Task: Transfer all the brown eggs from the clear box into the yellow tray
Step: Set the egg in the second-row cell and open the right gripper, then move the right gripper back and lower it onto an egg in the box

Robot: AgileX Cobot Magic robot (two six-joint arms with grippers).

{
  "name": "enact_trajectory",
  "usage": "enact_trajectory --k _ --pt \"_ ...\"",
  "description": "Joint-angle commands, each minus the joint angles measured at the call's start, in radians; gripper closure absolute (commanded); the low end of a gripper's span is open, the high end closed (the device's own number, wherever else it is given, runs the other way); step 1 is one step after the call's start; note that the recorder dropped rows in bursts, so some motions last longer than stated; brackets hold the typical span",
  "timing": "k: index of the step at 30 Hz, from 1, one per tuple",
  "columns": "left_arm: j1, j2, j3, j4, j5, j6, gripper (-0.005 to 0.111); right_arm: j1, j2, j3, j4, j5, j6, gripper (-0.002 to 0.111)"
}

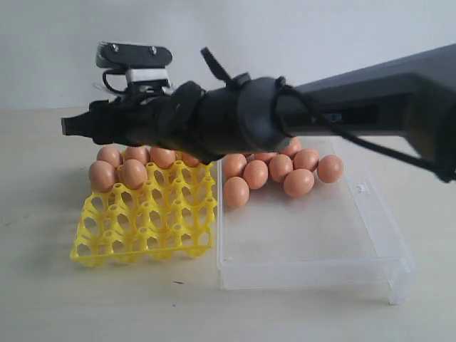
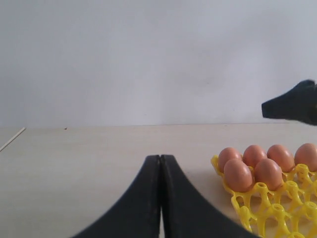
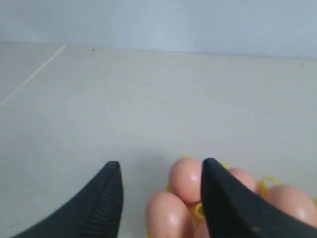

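The yellow tray (image 1: 142,228) sits left of the clear box (image 1: 313,265). Several brown eggs (image 1: 132,173) fill the tray's back cups, and several more (image 1: 255,173) lie at the far end of the box. My right arm reaches across from the right, its gripper (image 1: 69,127) hanging above the tray's far left corner. In the right wrist view that gripper (image 3: 161,166) is open, with tray eggs (image 3: 185,179) below it and nothing held. My left gripper (image 2: 160,157) is shut and empty over bare table, left of the tray (image 2: 277,208).
The near cups of the tray (image 1: 135,242) hold nothing. The near half of the box floor (image 1: 306,228) is bare. A pale wall stands behind the table.
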Motion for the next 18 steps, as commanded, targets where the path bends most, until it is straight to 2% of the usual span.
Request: enact_trajectory --k 1,4,6,12,15,18 --pt "-0.003 -0.006 0.003 -0.007 -0.002 -0.004 0.107 -0.022 -0.117 0.0 -0.016 0.194 -0.22 0.089" --pt "-0.003 -0.006 0.003 -0.007 -0.002 -0.004 0.107 -0.062 -0.174 0.0 -0.093 0.377 -0.197 0.108" --pt "-0.003 -0.006 0.003 -0.007 -0.002 -0.004 0.107 -0.099 -0.202 0.0 -0.207 0.499 -0.067 0.108" --pt "-0.003 -0.006 0.003 -0.007 -0.002 -0.004 0.107 -0.177 -0.224 0.0 -0.719 0.921 0.337 0.108" --pt "-0.003 -0.006 0.003 -0.007 -0.002 -0.004 0.107 -0.201 -0.224 0.0 -0.855 1.079 0.445 0.108" --pt "-0.003 -0.006 0.003 -0.007 -0.002 -0.004 0.107 -0.246 -0.224 0.0 -0.868 1.108 0.536 0.103"
